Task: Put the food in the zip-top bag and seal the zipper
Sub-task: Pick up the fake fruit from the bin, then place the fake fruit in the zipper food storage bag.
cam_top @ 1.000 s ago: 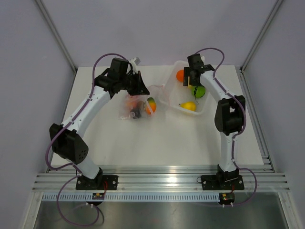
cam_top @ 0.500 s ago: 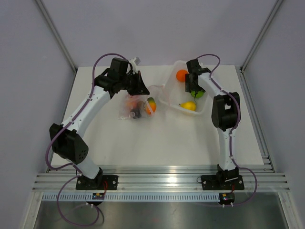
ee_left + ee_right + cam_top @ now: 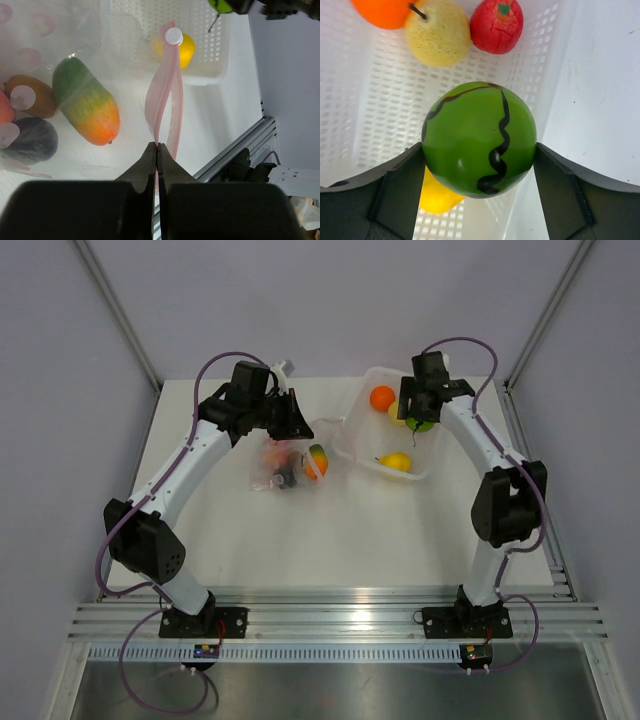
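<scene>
My right gripper (image 3: 479,150) is shut on a green watermelon toy (image 3: 479,137) and holds it above the white tray (image 3: 375,115); in the top view the gripper (image 3: 420,418) hangs over the tray's far side. An orange (image 3: 382,398), a pale pear (image 3: 437,32), a red apple (image 3: 496,25) and a yellow pear (image 3: 396,462) lie in the tray. My left gripper (image 3: 158,147) is shut on the pink zipper strip (image 3: 165,100) of the clear zip-top bag (image 3: 285,465). The bag holds a green-orange mango (image 3: 86,107), a brown fruit (image 3: 27,95) and a dark fruit (image 3: 27,141).
The white tray (image 3: 350,440) stands at the back right, touching the bag's mouth side. Metal rails (image 3: 320,620) run along the near edge. Grey walls close in the back and sides.
My right gripper has lifted the green watermelon toy out of the tray and the right arm has swung outward to the right. The left arm has not moved.
</scene>
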`<state>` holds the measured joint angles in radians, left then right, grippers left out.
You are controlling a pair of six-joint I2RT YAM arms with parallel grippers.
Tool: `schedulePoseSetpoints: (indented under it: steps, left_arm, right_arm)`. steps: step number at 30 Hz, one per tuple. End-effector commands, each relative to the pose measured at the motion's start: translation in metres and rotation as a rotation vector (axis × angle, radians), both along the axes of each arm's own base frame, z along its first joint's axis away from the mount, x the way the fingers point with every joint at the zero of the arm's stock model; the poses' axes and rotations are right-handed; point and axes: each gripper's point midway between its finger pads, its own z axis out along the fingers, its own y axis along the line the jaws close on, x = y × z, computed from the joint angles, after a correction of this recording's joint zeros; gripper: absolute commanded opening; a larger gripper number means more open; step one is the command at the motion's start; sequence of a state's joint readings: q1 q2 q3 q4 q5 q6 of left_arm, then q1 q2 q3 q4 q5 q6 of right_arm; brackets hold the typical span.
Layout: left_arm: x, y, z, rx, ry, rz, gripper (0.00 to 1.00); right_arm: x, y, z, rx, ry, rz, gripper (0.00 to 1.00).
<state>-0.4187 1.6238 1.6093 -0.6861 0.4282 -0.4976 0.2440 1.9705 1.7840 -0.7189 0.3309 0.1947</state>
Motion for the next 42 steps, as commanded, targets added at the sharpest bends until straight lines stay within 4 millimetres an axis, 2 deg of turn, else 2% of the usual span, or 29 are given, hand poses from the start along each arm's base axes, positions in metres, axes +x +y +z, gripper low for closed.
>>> schedulePoseSetpoints:
  steps: [1,4,6,11,13,17,26,29,35,42]
  left_arm:
    - [0.007,-0.002,0.014,-0.026,-0.057,-0.004,0.00]
    - [0.008,-0.004,0.015,-0.042,-0.056,-0.004,0.00]
    - [0.008,-0.006,0.014,-0.048,-0.050,-0.008,0.00]
    - [0.010,-0.008,0.015,-0.059,-0.049,-0.009,0.00]
    - [0.010,-0.008,0.013,-0.057,-0.045,-0.008,0.00]
    - [0.011,-0.008,0.013,-0.058,-0.045,-0.007,0.00]
    - [0.009,-0.008,0.014,-0.059,-0.044,-0.006,0.00]
    - [0.008,-0.007,0.015,-0.057,-0.046,-0.006,0.00]
    - [0.007,-0.007,0.019,-0.061,-0.051,-0.010,0.00]
    - [0.006,-0.005,0.019,-0.054,-0.048,-0.007,0.00]
  right_arm:
    - [-0.018,0.016,0.079,0.169,-0.191,0.028,0.52]
    - [-0.047,0.043,0.106,0.305,-0.276,0.108,0.53]
    - [-0.066,0.054,0.121,0.357,-0.320,0.130,0.54]
    - [-0.110,0.113,0.135,0.369,-0.337,0.259,0.55]
    - [-0.121,0.124,0.141,0.388,-0.342,0.278,0.55]
    - [-0.141,0.159,0.153,0.476,-0.346,0.367,0.55]
    - [-0.138,0.202,0.142,0.457,-0.298,0.460,0.55]
    - [-0.134,0.207,0.142,0.458,-0.308,0.462,0.55]
    - [-0.118,0.224,0.126,0.453,-0.272,0.478,0.56]
    - [-0.104,0.237,0.130,0.450,-0.283,0.489,0.56]
